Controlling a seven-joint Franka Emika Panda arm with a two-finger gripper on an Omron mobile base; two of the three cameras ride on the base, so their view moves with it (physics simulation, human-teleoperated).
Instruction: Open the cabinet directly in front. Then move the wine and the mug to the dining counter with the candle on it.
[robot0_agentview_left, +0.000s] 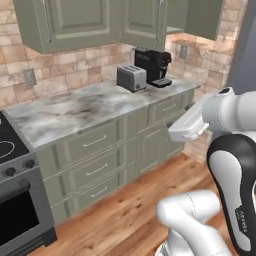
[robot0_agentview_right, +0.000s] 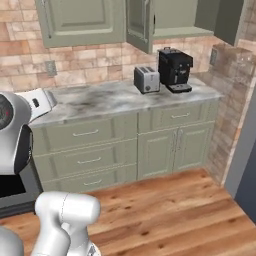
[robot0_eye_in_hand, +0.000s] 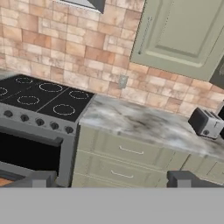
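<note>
White robot arm (robot0_agentview_left: 232, 165) fills the left base view at 4 o'clock; the toaster (robot0_agentview_left: 131, 78) sits on the marble bench (robot0_agentview_left: 65, 112) at 12 o'clock, under the sage-green cabinet (robot0_agentview_left: 75, 22).

From the right base view, one cabinet door (robot0_agentview_right: 139, 22) at 12 o'clock hangs ajar, so opening looks begun.

Hand view: the tool (robot0_eye_in_hand: 111, 179) is spread wide, holding nothing, with the stove (robot0_eye_in_hand: 39, 98) at 9 o'clock. Moving the wine and mug remains.
</note>
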